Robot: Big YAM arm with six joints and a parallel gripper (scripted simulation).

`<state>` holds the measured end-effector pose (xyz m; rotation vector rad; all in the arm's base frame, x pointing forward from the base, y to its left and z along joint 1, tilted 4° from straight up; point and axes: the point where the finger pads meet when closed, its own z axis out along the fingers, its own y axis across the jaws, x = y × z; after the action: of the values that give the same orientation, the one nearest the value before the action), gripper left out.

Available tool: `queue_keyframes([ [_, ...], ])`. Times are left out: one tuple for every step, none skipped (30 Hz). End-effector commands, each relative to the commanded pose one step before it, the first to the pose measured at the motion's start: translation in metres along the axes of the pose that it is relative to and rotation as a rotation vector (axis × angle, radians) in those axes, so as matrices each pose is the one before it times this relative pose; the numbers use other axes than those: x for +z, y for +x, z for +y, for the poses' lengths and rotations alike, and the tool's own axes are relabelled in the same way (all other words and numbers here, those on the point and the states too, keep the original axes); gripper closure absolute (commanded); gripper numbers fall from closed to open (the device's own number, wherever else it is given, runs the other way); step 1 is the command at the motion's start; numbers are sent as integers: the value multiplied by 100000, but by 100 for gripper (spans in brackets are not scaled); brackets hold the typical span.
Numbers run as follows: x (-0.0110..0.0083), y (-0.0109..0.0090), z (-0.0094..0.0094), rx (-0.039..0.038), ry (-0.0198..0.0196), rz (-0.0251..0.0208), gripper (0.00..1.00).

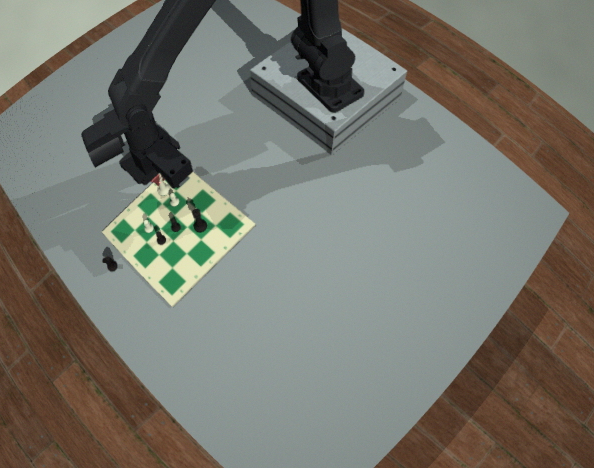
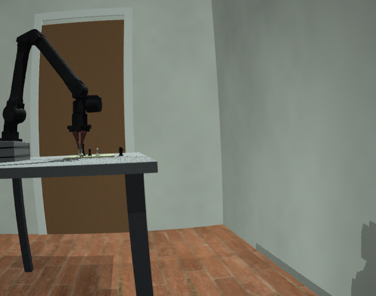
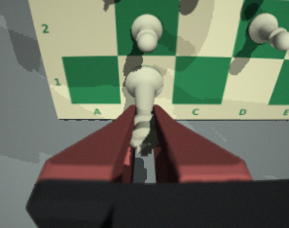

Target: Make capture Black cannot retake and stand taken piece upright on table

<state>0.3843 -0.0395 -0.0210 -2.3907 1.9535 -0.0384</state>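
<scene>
Claw (image 3: 143, 141): closed on a white chess piece (image 3: 143, 95), gripped by its upper part between the two red fingers. In the wrist view the piece runs from between the fingers at frame centre up to its round base, which sits over the cream square in row 1 between the letters A and C, at the board's lower edge. Whether the base touches the board (image 3: 80, 34) cannot be told.

A white pawn (image 3: 147, 32) stands on the green square directly above it in row 2; a second white pawn (image 3: 270, 30) is at upper right.

Top view: the claw (image 1: 161, 183) is at the board's upper corner, left of frame centre. Three black pieces stand mid-board, the tallest (image 1: 199, 220) to the right.

A black piece (image 1: 110, 262) stands upright on the grey tabletop (image 1: 337, 282), just off the board's lower-left edge, well apart from the claw
</scene>
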Motion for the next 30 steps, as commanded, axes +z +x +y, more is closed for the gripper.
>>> queue_keyframes([
  [-1180, 307, -2297, -2013, 5604, 1202, 100],
  [-11, 69, -136, -224, 128, 48, 100],
  [0, 0, 0, 0, 0, 0, 100],
  [0, 0, 0, 0, 0, 0, 100],
  [-10, 68, -132, -17, 114, 44, 100],
  [-10, 62, -117, -8, 74, 30, 100],
  [-8, 56, -105, -7, 67, 27, 100],
  [57, 3, 47, 4, -194, -63, 100],
  [108, -42, 174, 13, -403, -136, 100],
  [128, -66, 235, 18, -489, -167, 100],
  [80, -42, 148, 11, -306, -104, 100],
  [6, 2, 3, 0, -19, -6, 100],
  [-5, 2, -5, -1, 14, 5, 100],
  [-31, 4, -15, -3, 80, 28, 100],
  [-1, 0, 0, 0, 3, 1, 100],
  [0, 0, 0, 0, 0, 0, 100],
  [0, 0, 0, 0, 1, 0, 100],
  [0, 0, 0, 0, 0, 0, 100],
  [0, 0, 0, 0, -1, 0, 100],
  [0, 0, 0, 0, 0, 0, 100],
  [0, 0, 0, 0, 0, 0, 100],
  [0, 0, 0, 1, 0, 0, 100],
  [0, 0, 0, 0, 0, 0, 100],
  [0, 0, 0, 0, 0, 0, 100],
  [0, 0, 0, 0, 1, 0, 100],
  [0, 0, 0, 0, 0, 0, 100],
  [0, 0, 0, 0, 0, 0, 100],
  [0, 0, 0, 0, 0, 0, 100],
  [0, 0, 0, 0, 0, 0, 100],
  [0, 0, 0, 0, 0, 0, 100],
])
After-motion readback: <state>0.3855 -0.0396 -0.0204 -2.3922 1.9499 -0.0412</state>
